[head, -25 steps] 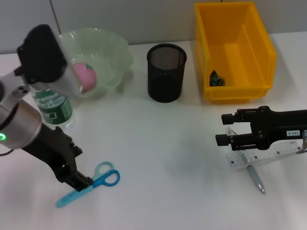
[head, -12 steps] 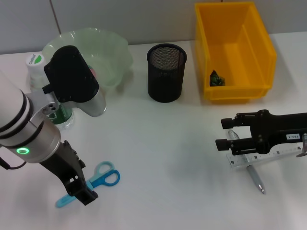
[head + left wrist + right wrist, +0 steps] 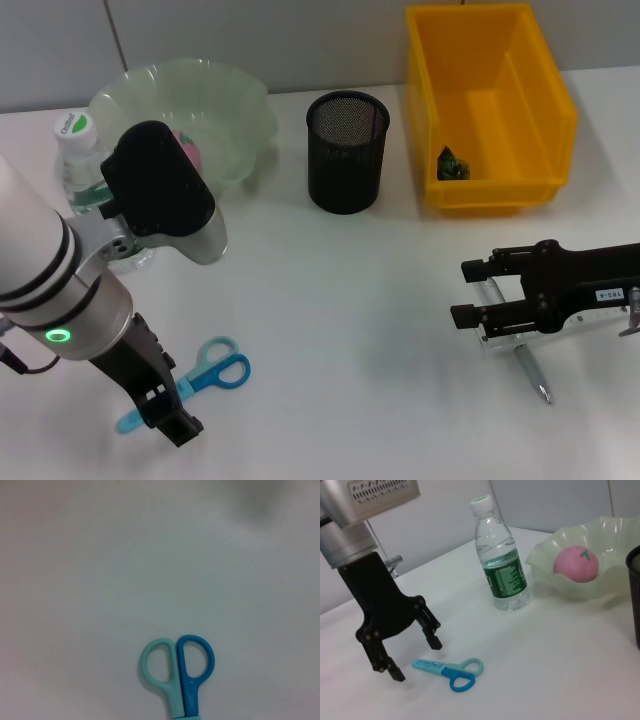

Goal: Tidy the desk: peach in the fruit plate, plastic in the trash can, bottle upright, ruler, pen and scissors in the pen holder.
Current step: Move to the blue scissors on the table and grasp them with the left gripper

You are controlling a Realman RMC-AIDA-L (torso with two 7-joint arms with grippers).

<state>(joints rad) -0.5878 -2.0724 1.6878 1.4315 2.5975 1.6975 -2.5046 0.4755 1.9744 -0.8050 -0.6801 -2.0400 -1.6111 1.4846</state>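
Across the white surface the job looks partly done, so I read each placing by what remains. At the back right stands the yellow trash can with a dark green scrap of plastic already on its floor, which I take as that step finished. At the back left the pale green fruit plate holds the pink peach, also settled, and just beside it the bottle stands upright with its cap on. Between plate and bin sits the black mesh pen holder, empty as far as I can see, because the three long items lie elsewhere. My left hand hangs open just above the blade end of the scissors, fingers spread to either side so they can close across the narrow closed blades instead of the wide loops; I judge this the step in hand. My right hand hovers open, fingers apart, over the clear ruler and the pen, which lie crossed near the right edge, waiting for their turn.
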